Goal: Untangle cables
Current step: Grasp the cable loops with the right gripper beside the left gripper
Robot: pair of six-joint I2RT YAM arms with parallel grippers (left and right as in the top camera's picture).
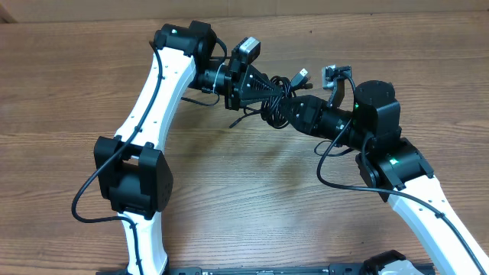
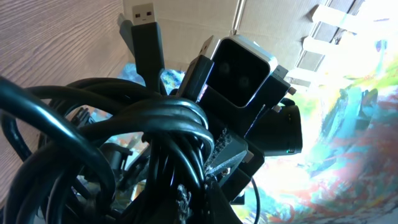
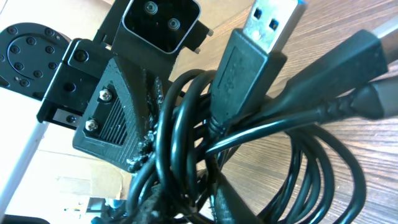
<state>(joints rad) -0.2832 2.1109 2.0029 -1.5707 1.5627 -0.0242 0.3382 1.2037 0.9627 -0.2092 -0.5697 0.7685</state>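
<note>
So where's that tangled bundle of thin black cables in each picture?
Overhead: the tangled bundle of thin black cables sits upper middle.
Left wrist: the bundle fills the lower left.
Right wrist: the bundle spans centre and right.
Shared landmark: the brown wooden table, behind it in every view.

The cables (image 3: 239, 81) run off the bottom edge

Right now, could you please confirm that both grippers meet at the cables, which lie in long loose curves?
Not quite. Both the left gripper and the right gripper do meet at the cables, but these are bunched in one tight tangle between the two, not lying in long loose curves. The overhead view shows it.
</note>
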